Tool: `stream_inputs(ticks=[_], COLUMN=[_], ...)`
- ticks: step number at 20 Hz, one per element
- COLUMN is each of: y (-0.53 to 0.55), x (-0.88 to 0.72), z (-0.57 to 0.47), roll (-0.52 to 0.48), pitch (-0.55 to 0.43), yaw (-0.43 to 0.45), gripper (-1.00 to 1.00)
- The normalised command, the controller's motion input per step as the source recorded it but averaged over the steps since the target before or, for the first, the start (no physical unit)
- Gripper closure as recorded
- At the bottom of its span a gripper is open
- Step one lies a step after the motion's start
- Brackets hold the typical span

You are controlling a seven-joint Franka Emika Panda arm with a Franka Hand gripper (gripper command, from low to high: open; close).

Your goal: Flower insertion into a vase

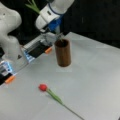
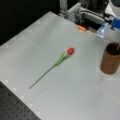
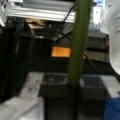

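Wrist view: green stem point(image 3: 79, 42) gripped in tool. In a front view, tool point(image 1: 58, 35) above brown vase point(image 1: 62, 52); insertion underway. Red tulip point(image 1: 51, 93) lies on bench point(image 1: 95, 75), apart.

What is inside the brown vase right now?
A thin stem end dips into the vase mouth, below the gripper. The vase wall hides how deep it goes. The red tulip lies on the table.
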Motion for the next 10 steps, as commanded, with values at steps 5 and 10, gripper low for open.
stream_inputs(ticks=[5, 10], y=[0.10, 0.12], x=[0.15, 0.31], z=[0.07, 0.06], roll=[-0.185, -0.202], pitch=[0.273, 0.250], yaw=[0.039, 0.027], gripper=[1.00, 1.00])
